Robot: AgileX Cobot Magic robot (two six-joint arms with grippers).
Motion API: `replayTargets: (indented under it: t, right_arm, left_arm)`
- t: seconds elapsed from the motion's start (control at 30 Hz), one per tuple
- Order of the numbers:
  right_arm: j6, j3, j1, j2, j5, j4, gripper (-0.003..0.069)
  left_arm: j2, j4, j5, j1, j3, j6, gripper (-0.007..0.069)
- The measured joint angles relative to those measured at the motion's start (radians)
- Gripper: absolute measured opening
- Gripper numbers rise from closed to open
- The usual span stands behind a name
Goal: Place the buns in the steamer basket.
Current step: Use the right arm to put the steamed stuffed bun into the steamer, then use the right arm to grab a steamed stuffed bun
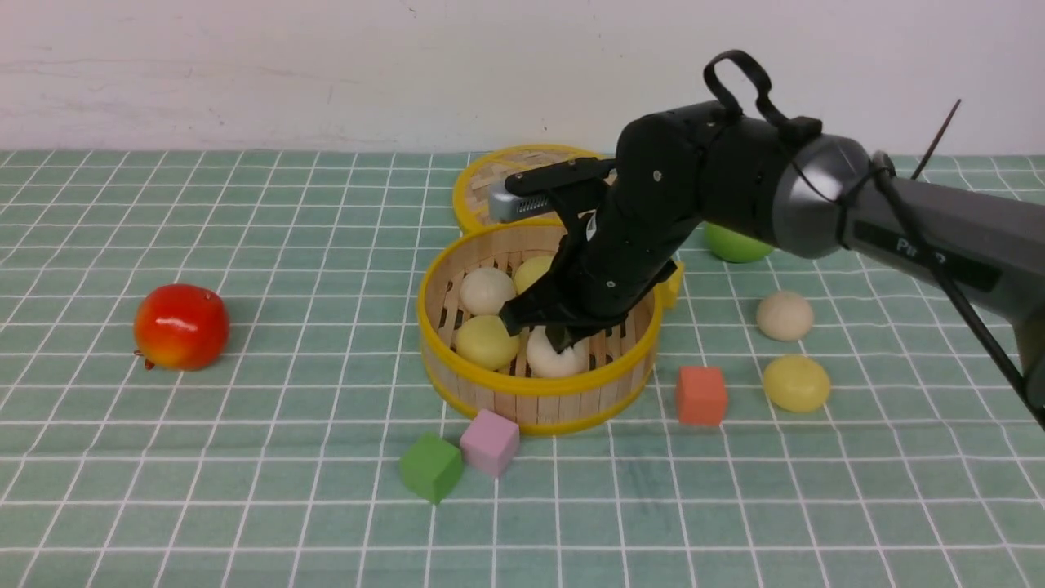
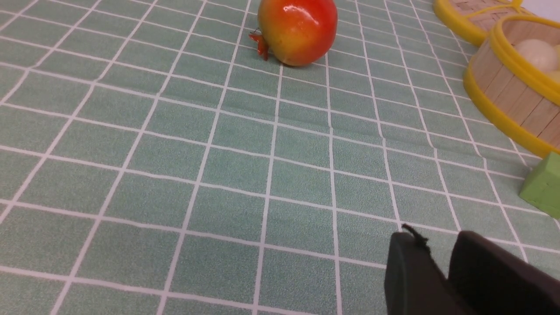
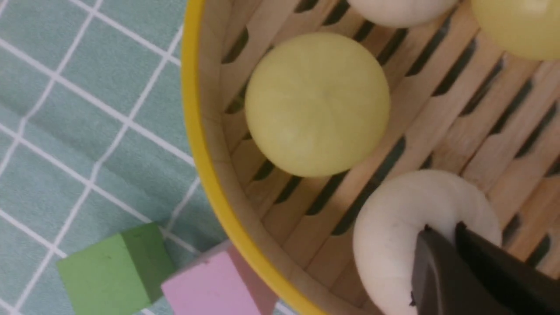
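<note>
Largely hidden behind the right arm (image 1: 735, 171): green apple (image 1: 735, 243), yellow cube (image 1: 673, 286), part of the lid (image 1: 490, 175), one yellow bun (image 1: 531, 272). Cut off by the left wrist view's edge: left tool (image 2: 442, 247), finger gap too unclear to judge.

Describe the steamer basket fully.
The basket is round, with a wall of pale wooden-looking slats, yellow rims top and bottom, and a slatted floor with gaps. It stands upright on the cloth, before the lid. Four buns lie inside; the right gripper reaches in over one. A pink cube sits at its front.
</note>
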Motion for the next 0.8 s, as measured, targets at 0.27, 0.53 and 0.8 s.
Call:
replayTargets:
  t: [0.27, 0.53, 0.8]
  right_arm:
    - [0.019, 0.0, 0.0, 0.008, -0.021, 0.022, 0.0019]
    - [0.075, 0.0, -0.002, 0.006, -0.009, 0.027, 0.02]
    - [0.129, -0.001, -0.099, -0.124, 0.087, 0.003, 0.0376]
  left_arm:
    - [0.0, 0.0, 0.0, 0.0, 0.0, 0.0, 0.0147]
    - [0.0, 0.0, 0.0, 0.0, 0.0, 0.0, 0.0155]
    - [0.0, 0.0, 0.0, 0.0, 0.0, 0.0, 0.0164]
